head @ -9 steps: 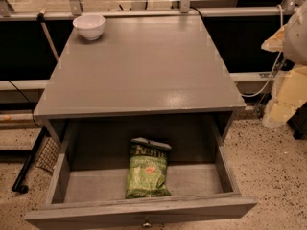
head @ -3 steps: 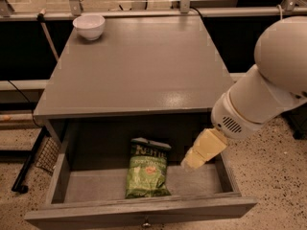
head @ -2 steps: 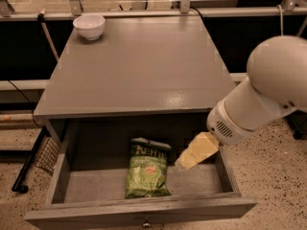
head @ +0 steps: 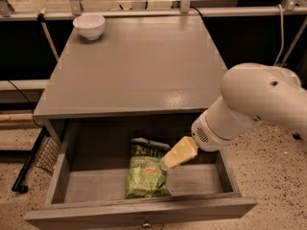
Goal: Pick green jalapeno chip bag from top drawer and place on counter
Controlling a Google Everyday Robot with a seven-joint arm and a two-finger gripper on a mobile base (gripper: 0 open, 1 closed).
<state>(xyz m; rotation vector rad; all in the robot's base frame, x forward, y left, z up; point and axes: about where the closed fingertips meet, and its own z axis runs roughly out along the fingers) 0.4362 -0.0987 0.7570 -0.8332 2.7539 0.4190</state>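
The green jalapeno chip bag lies flat in the middle of the open top drawer, its dark top band toward the back. My gripper reaches down into the drawer from the right on the white arm. Its cream-coloured tip is just over the bag's right edge. The counter above the drawer is a flat grey top.
A white bowl stands at the counter's far left corner. A metal rail and cables run behind the counter. Speckled floor lies to both sides of the cabinet, with a dark wire rack at the lower left.
The arm has swung in from the right edge and down into the drawer, moving left until the gripper is at the bag's right edge. The bag has not moved.
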